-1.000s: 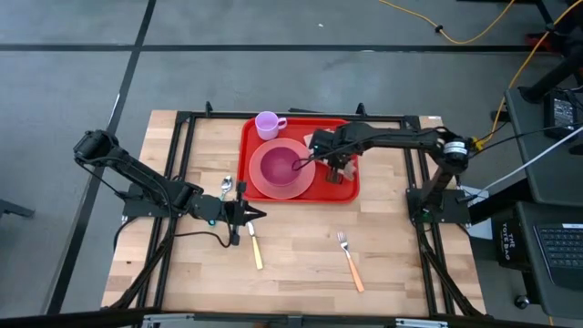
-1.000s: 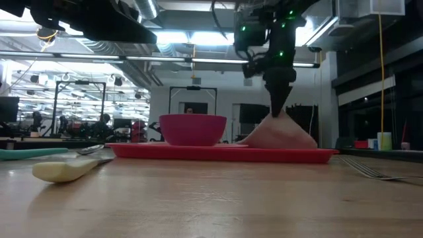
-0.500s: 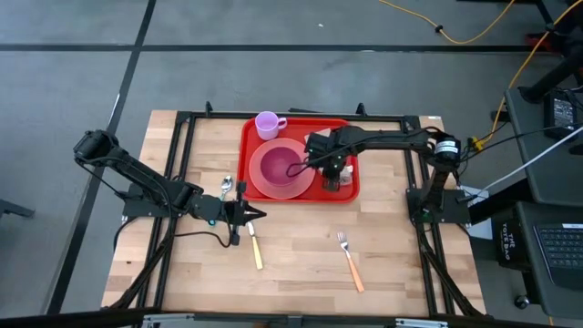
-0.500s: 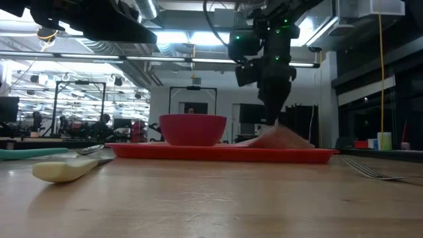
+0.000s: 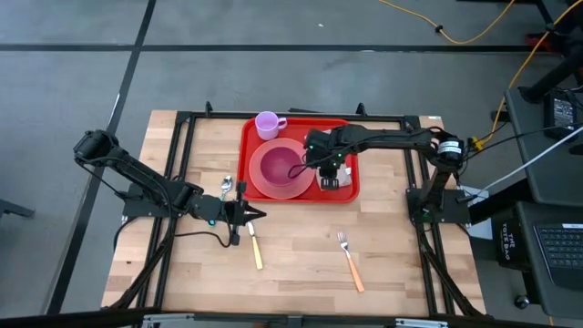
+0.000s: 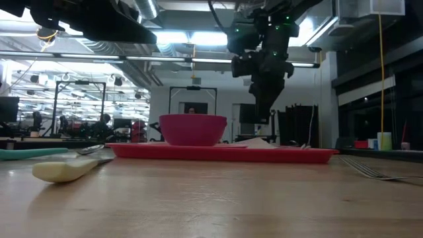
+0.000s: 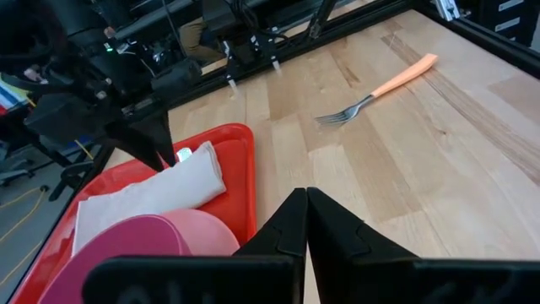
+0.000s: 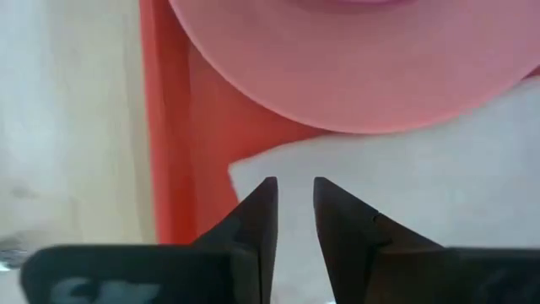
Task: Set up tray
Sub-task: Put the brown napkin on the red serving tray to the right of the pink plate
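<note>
The red tray (image 5: 346, 135) lies at the table's far middle and carries a pink plate (image 5: 305, 182) with a magenta bowl (image 5: 278, 166), a purple cup (image 5: 268, 124) and a white napkin (image 5: 333, 183). The napkin lies flat on the tray's right part, beside the plate (image 8: 354, 76). My right gripper (image 6: 262, 118) hangs just above the napkin (image 6: 261, 141), its fingers slightly open (image 8: 294, 198) and clear of the cloth. My left gripper (image 5: 260, 216) waits shut (image 7: 305, 194) well above the table, left of the middle.
A teal-handled spoon (image 5: 226, 187) and a yellow-handled knife (image 5: 256, 248) lie on the wood near my left gripper. An orange-handled fork (image 5: 351, 260) lies toward the near right. A black frame borders the table; bare wood lies along the near side.
My right gripper has let go of the napkin and shifted slightly toward the table's left. The napkin, a second ago pulled up into a peak under the fingers, has sunk and now lies flat on the tray.
</note>
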